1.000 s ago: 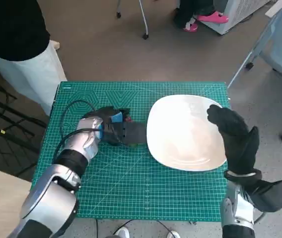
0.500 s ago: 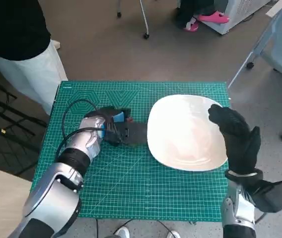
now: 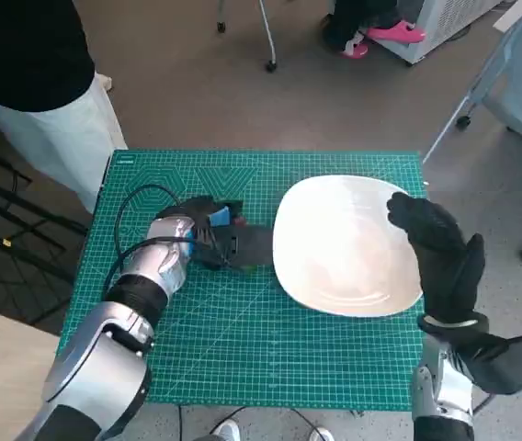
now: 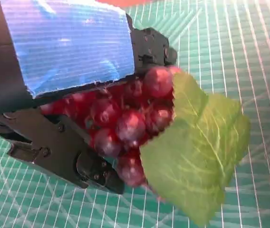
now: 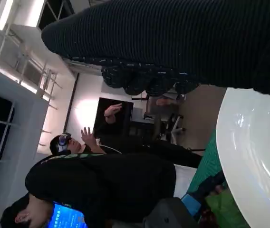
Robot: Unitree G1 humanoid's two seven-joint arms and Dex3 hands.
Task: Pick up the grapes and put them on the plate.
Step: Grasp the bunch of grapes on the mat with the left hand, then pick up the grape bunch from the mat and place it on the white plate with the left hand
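Hardly any movement: left robot hand [image 3: 208, 235] open around grapes [image 4: 125, 121] beside bare plate [image 3: 344, 243]; right robot hand [image 3: 436, 248] spread.

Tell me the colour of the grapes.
Dark red grapes with a green leaf, clearest in the left wrist view.

Left robot hand [image 3: 213, 234] open round grapes [image 4: 125, 118], right robot hand [image 3: 440, 253] raised, fingers loosely spread

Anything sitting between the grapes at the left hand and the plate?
No. In the head view only bare green mat separates the grapes, at the left hand, from the plate.
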